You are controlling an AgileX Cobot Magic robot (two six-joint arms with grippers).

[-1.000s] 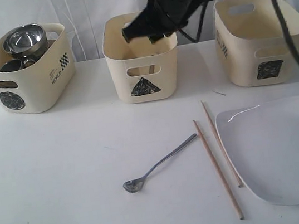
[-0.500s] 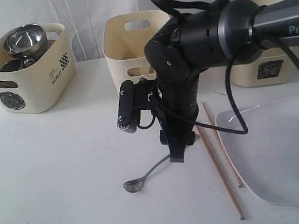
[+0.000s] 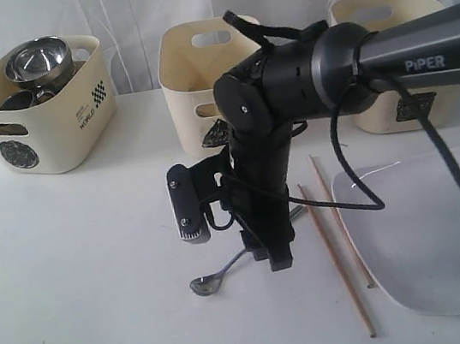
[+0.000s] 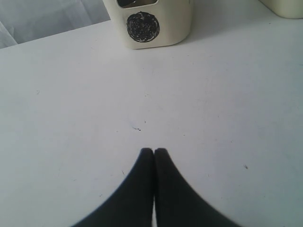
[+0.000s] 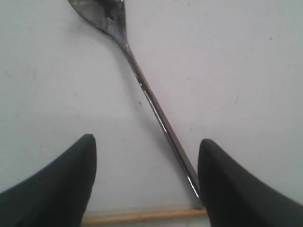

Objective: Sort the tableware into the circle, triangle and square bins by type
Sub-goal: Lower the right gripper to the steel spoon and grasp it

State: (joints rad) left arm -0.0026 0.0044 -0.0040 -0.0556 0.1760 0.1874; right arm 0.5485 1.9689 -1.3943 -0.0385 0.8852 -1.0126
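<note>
A steel spoon [image 3: 205,284] lies on the white table, its handle running under my right gripper [image 3: 270,257]. In the right wrist view the gripper [image 5: 147,139] is open and straddles the spoon's [image 5: 147,94] handle, which passes close to one finger. One wooden chopstick [image 5: 142,216] lies at the handle's end. Two chopsticks [image 3: 337,260] rest beside the white square plate [image 3: 439,236]. The circle bin [image 3: 49,121] holds a steel bowl [image 3: 38,60] and other steel pieces. The triangle bin [image 3: 189,74] and the square bin [image 3: 362,9] stand behind the arm. My left gripper [image 4: 154,150] is shut on nothing above bare table.
The right arm's black body and cables [image 3: 288,94] cover much of the triangle bin's front. The circle bin [image 4: 151,23] stands ahead of the left gripper. A white curtain hangs behind the bins.
The right arm came down from over the triangle bin to the table and shifted a little left and lower, its open fingers now around the spoon's handle. The spoon has not moved.
</note>
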